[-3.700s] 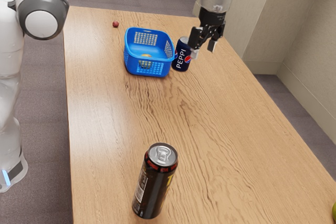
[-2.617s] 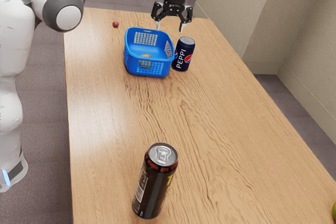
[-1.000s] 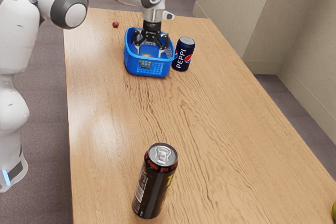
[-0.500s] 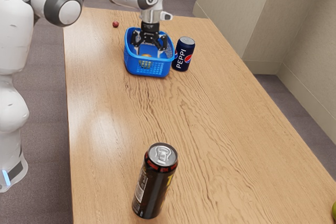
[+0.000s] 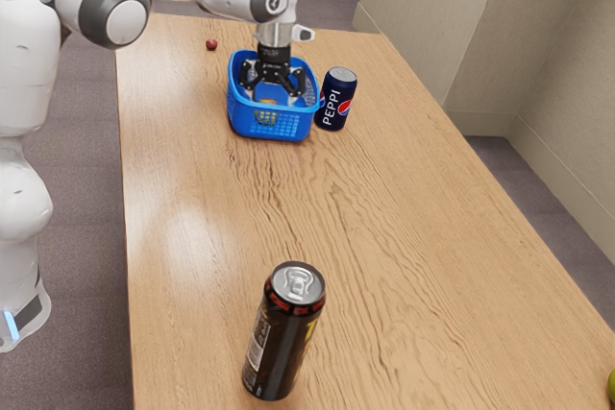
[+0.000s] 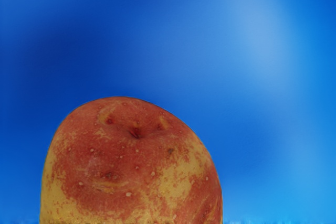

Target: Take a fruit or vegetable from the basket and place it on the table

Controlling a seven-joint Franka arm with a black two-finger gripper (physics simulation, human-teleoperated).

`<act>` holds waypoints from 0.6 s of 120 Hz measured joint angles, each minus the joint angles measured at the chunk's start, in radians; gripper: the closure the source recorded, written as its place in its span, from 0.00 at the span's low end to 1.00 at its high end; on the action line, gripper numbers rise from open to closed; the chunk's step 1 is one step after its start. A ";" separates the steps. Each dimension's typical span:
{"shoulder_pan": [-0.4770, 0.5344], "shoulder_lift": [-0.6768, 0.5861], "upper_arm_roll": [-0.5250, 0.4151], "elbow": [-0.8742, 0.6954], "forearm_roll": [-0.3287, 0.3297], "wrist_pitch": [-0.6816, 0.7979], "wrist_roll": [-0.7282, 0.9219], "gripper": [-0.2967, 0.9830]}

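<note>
My gripper (image 5: 273, 100) reaches down into the blue basket (image 5: 270, 132) with its fingers spread wide, so it is open. A yellow-orange fruit or vegetable (image 5: 266, 117) shows partly through the basket's near mesh wall, low between the fingers. In the wrist view it is a rounded red and yellow piece (image 6: 131, 166), like a potato or an apple, close under my hand, against the basket's blurred blue inside (image 6: 173, 35). Whether the fingers touch it is hidden. The wooden table (image 5: 384, 237) carries the basket.
A dark blue Peppi can (image 5: 335, 100) stands close against the basket on the exterior view's right. A tall black can (image 5: 282, 333) is nearer the camera. A small red ball-like thing (image 5: 211, 44) lies beyond the basket, and a green item (image 5: 612, 388) at the right edge.
From above the table by the Peppi can, my hand has swung over to the basket, turned, and come down inside it. Lately it has sunk slightly lower. The basket and cans stay put.
</note>
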 joint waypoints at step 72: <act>0.014 0.041 0.000 0.010 -0.014 0.059 0.010 0.30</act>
